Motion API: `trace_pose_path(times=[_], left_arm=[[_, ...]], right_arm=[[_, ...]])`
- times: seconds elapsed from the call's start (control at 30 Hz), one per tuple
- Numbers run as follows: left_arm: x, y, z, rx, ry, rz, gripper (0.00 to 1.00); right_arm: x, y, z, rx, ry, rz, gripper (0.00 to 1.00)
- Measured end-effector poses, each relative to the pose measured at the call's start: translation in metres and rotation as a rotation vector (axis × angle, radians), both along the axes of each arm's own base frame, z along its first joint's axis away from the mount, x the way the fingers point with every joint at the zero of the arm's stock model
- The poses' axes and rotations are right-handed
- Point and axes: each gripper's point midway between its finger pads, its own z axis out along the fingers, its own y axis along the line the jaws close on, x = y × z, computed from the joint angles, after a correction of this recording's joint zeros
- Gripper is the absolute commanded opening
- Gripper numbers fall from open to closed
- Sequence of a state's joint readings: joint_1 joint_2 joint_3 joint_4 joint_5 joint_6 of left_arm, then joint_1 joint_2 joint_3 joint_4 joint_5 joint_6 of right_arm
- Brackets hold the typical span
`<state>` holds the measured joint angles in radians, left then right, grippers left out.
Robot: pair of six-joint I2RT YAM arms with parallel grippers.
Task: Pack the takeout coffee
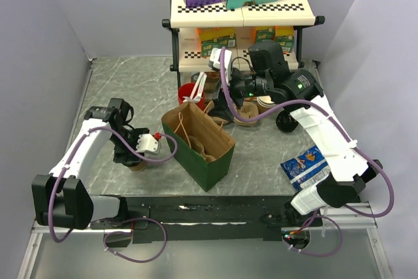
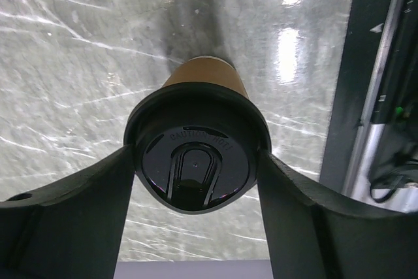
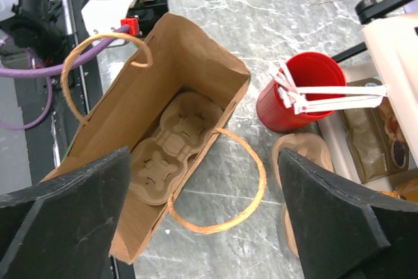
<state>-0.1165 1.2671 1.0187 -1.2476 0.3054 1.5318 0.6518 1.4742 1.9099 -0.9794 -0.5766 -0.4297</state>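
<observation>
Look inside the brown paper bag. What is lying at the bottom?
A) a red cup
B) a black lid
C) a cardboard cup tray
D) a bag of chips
C: the right wrist view looks down into the open paper bag, and a molded cardboard cup tray lies on its floor.

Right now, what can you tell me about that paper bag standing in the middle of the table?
The paper bag is brown kraft paper, though its near outer side looks dark green from above. It stands upright with its mouth open in the middle of the grey marbled table. Two twisted paper loop handles are fixed to its long edges, one drooping outward. A moulded pulp cup tray lies in the bottom, its visible wells empty. Nothing else seems to touch it.
</observation>
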Motion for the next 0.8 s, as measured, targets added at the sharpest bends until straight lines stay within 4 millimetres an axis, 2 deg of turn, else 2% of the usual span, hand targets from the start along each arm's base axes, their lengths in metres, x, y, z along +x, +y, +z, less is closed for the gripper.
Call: trace_pose_path(times=[0.07,0.1,0.13,0.37,0.5,0.6,0.8], left_arm=[[-0.002,-0.001,0.004,-0.005,0.016,0.035,0.17],[-0.003,-0.001,0.006,-0.009,0.020,0.051,0.04],[-0.003,-0.002,0.008,-0.016,0.025,0.066,0.01],[-0.013,-0.013,0.021,-0.090,0.034,0.200,0.01],[-0.018,-0.020,0.030,-0.145,0.034,0.296,0.01],[-0.018,-0.026,0.039,-0.186,0.027,0.361,0.01],[-0.017,-0.031,0.059,-0.252,-0.034,0.460,0.01]], right_arm=[[0.004,-0.001,0.000,0.002,-0.003,-0.022,1.00],[0.006,-0.001,-0.001,0.005,0.001,-0.030,1.00],[0.007,-0.003,-0.002,0.007,0.010,-0.038,1.00],[0.002,-0.009,0.002,0.043,0.068,-0.084,1.00],[-0.003,-0.014,0.001,0.062,0.103,-0.125,0.96],[-0.003,-0.017,-0.009,0.047,0.132,-0.156,0.93],[-0.014,-0.021,-0.049,-0.032,0.255,-0.151,0.84]])
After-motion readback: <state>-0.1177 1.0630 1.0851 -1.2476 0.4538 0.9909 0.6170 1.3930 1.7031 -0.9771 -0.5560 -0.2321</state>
